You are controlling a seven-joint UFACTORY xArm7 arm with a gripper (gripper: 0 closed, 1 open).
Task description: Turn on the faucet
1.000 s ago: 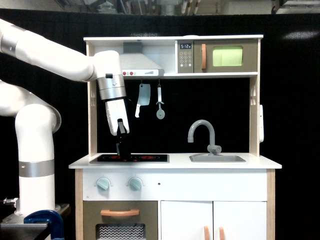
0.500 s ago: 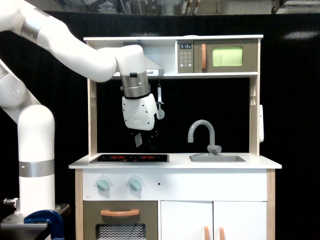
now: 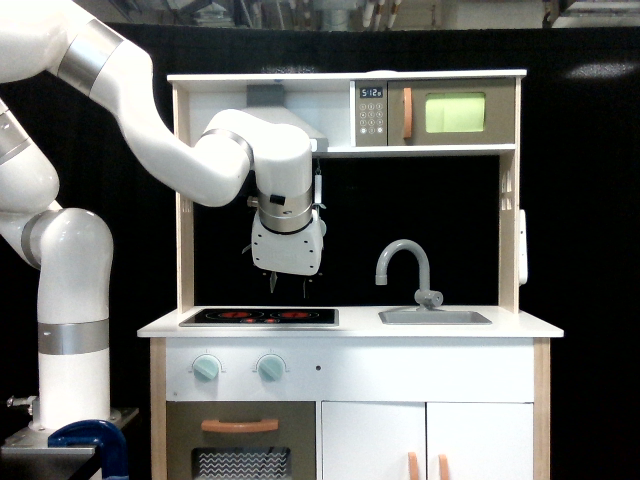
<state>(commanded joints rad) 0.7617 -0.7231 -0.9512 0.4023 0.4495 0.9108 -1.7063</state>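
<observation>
Tool (image 3: 288, 287) above the hob (image 3: 259, 316), fingertips apart, holding nothing. Faucet (image 3: 405, 268) off toward the exterior view's right, at the sink (image 3: 435, 317) on the bench (image 3: 350, 325). Risk: clipping the arched spout instead of the small base lever.

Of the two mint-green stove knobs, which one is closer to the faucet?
The knob on the exterior view's right is closer to the faucet; the other knob sits farther toward that view's left.
</observation>
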